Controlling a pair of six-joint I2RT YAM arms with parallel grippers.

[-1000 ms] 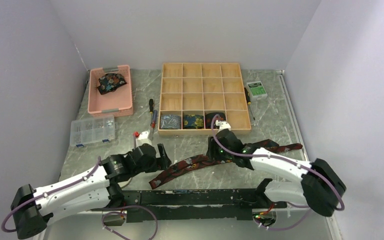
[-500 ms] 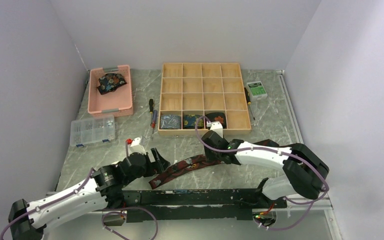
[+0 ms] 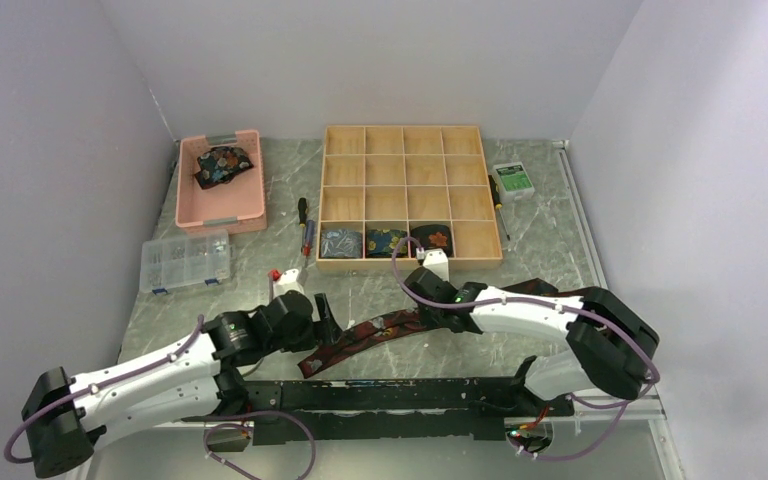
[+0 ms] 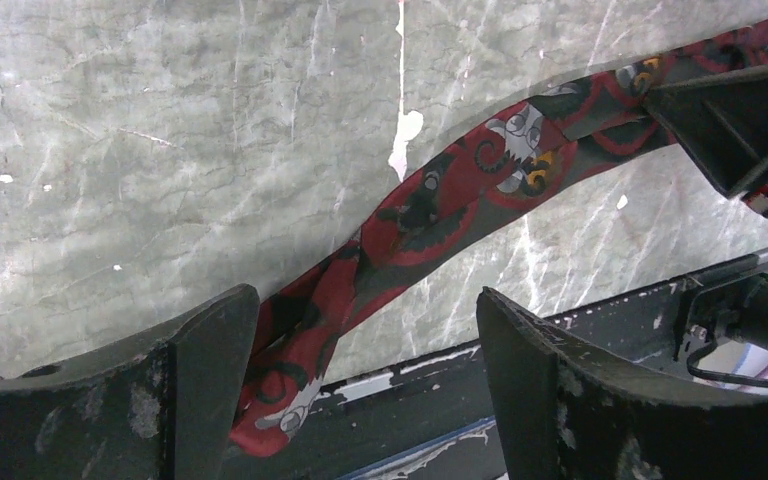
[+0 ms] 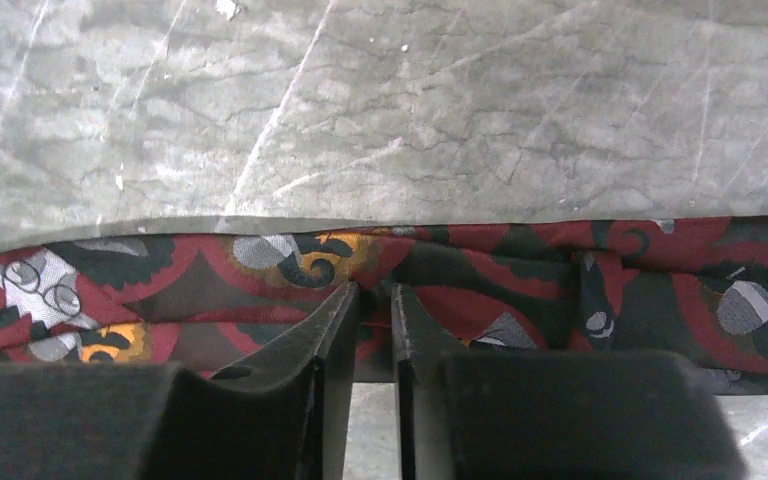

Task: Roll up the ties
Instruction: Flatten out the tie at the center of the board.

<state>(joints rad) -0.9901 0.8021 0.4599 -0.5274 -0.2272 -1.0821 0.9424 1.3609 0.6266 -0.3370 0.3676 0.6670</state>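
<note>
Low at the center of the top view, the maroon floral tie (image 3: 360, 340) lies unrolled across the table (image 3: 560, 250), with the left fingers (image 4: 200, 360) spread wide over its end and the right fingers (image 5: 330, 340) nearly together at its edge, grip unclear.

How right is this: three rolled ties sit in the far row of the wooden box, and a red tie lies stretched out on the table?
One detail is wrong. The rolled ties sit in the wooden box's nearest row, not the far one, as the top external view shows. The red tie does lie stretched out on the table.
</note>
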